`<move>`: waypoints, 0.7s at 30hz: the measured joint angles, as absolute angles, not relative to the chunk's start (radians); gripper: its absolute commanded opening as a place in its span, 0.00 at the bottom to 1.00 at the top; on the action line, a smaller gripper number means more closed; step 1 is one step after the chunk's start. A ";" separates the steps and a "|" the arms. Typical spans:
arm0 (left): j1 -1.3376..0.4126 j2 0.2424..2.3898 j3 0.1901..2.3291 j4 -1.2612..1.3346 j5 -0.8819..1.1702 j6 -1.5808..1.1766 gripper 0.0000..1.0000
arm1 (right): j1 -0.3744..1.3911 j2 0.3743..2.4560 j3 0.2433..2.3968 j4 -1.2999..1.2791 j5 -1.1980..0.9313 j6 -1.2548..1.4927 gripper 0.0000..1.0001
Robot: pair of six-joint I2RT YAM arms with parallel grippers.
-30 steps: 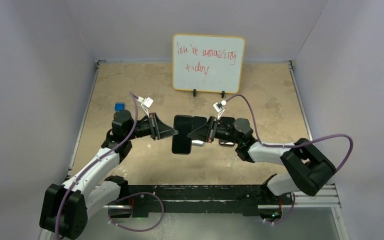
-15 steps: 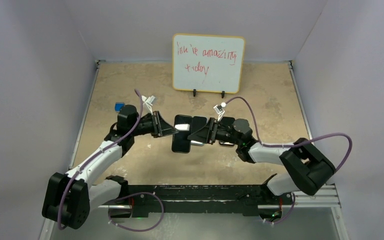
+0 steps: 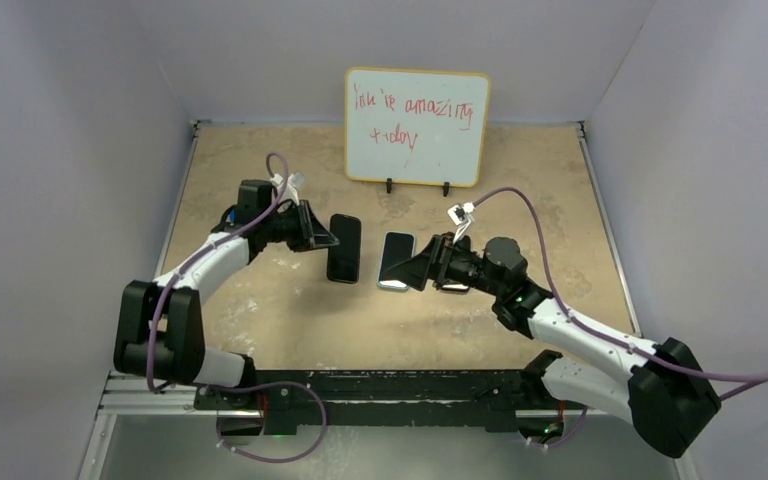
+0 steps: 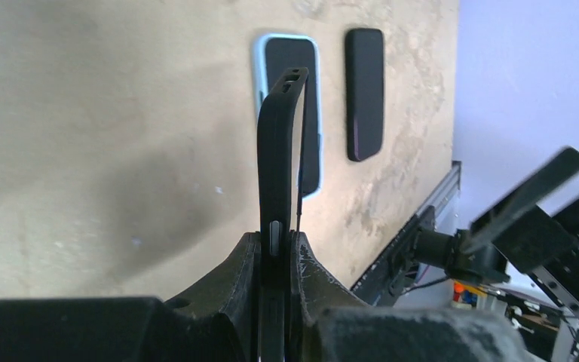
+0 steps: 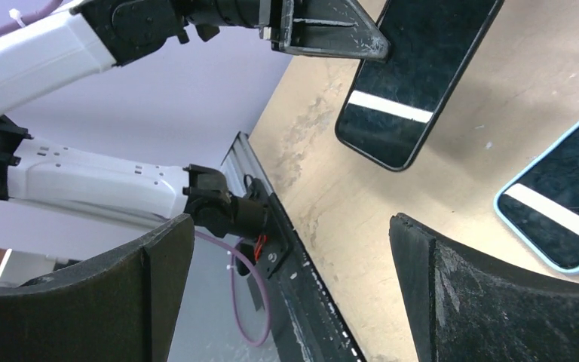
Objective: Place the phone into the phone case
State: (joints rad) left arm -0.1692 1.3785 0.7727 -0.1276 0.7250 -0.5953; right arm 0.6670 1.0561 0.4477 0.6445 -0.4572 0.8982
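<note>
Two fingers of the left gripper (image 4: 275,240) are pinching a black handset (image 4: 275,151) edge-on above the table (image 3: 260,310), while the right gripper (image 5: 290,220) is gaping wide, holding nothing. Between them the light blue phone case (image 4: 257,72) is lying flat with the phone (image 5: 573,173) apparently filling it (screen up). If the held handset slips, it could be landing on the bare table.

The phone case (image 4: 257,64) is light blue, held phone (image 3: 344,248) black, table (image 3: 260,320) mottled tan.
</note>
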 measured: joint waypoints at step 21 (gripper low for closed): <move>-0.121 1.629 0.907 -0.286 0.642 -0.459 0.05 | 0.667 0.978 0.448 0.459 -0.383 0.828 0.99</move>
State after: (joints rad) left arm -0.1215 1.6295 0.9073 -0.2855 0.6422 -0.4595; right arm 0.6670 0.9775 0.4484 0.4587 -0.3832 0.8284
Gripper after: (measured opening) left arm 0.120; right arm 0.987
